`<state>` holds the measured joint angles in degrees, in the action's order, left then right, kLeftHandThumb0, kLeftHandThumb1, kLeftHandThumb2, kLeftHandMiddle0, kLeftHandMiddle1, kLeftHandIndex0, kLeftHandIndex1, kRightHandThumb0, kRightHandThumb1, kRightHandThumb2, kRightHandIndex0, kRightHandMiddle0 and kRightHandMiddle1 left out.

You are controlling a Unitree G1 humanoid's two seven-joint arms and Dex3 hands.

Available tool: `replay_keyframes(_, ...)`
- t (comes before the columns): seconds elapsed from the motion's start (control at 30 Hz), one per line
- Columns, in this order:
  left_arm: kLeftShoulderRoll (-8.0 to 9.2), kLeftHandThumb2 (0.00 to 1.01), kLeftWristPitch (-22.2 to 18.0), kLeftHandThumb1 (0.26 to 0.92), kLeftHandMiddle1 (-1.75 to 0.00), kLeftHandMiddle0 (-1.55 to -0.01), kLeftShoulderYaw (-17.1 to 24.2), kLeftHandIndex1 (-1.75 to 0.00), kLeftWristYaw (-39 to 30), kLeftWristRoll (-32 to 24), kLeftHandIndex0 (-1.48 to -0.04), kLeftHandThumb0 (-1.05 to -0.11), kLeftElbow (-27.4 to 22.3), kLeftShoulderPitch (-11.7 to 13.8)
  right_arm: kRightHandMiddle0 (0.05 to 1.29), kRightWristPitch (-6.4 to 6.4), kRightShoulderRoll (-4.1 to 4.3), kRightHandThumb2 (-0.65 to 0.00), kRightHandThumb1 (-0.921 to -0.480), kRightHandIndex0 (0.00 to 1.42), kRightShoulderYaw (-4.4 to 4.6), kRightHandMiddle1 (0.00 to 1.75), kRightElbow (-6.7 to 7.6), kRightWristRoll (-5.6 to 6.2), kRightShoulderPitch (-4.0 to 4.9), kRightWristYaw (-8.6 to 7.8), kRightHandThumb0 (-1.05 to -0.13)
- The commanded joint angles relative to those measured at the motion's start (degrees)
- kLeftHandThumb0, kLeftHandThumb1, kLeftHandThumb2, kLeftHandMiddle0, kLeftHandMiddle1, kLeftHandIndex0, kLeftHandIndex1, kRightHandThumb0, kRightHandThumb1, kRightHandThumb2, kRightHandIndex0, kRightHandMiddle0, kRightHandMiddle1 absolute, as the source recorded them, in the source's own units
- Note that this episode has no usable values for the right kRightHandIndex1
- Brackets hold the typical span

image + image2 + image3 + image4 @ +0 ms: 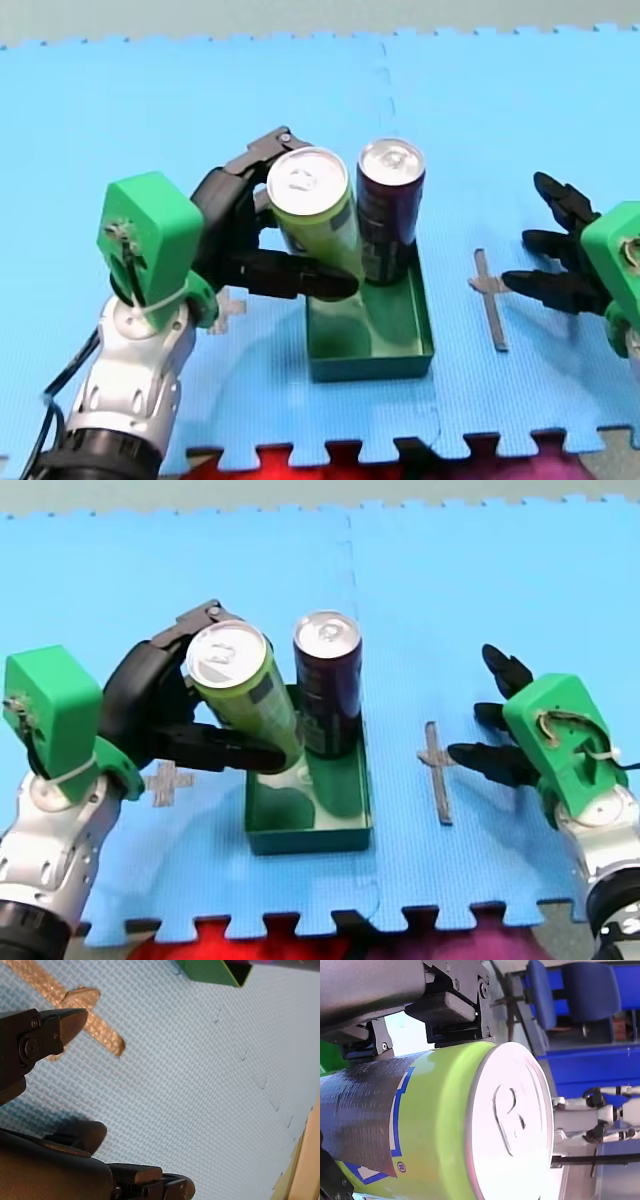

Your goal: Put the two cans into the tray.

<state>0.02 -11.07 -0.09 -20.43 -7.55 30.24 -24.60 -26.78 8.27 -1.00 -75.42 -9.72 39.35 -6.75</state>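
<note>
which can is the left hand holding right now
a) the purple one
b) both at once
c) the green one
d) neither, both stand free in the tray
c: the left hand is closed around the green can, which is tilted over the tray. The purple can stands upright in the tray with no hand on it, and the right hand is off to the side holding nothing.

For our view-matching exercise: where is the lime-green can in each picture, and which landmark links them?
First head view: green can, centre, tilted in the left hand at the tray.
Second head view: left of centre, beside the purple can.
First wrist view: a tray corner instead.
Second wrist view: close up, lid showing.
Landmark: the tray; right hand right of it.
</note>
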Motion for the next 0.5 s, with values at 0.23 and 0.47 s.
replay_keyframes(0.23,-0.23,0.04,-2.8,0.747,-1.75,-0.91,-0.1,-1.75,0.5,1.1,-0.63,-0.288,3.8,-1.2,0.12,-0.21,0.53,-0.001,-0.852,0.25,0.28,0.0,0.47,-0.39,-0.14,0.39,-0.931)
replay_keyframes(0.47,-0.44,0.04,-1.6,0.746,-1.75,-0.92,-1.4,-1.75,2.1,3.4,-0.63,-0.279,3.2,-1.2,0.12,-0.13,0.36,-0.001,-0.853,0.25,0.28,0.0,0.34,-0.51,-0.21,0.66,-0.936)
